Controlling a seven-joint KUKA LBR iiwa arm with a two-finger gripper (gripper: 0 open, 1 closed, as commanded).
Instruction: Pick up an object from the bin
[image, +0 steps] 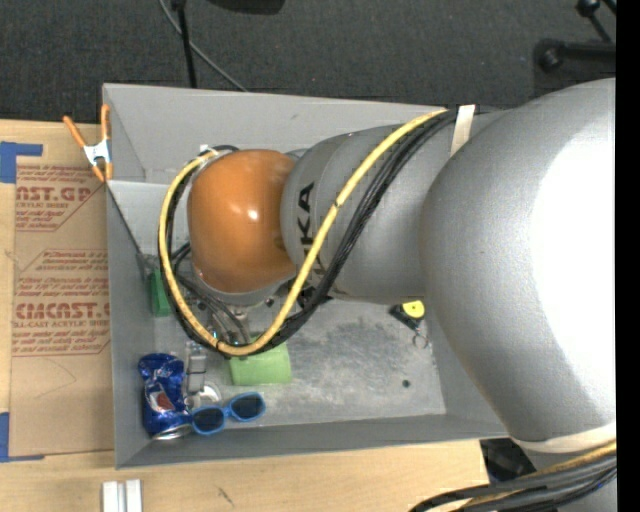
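1 green block (260, 366) just beside the tool (198, 362), crushed blue can (160, 393) opposite; grip state unclear

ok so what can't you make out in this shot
Camera view:
- bin middle: under the arm and its orange cover
- green object at left wall: behind cables, kind unclear
- yellow-and-black item: half under the arm, too small to name
- tool: mostly behind cables

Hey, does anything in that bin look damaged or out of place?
Yes: the blue drink can in the bin's lower-left corner is crushed and crumpled. The blue sunglasses beside it and the green block look intact, just lying loose.
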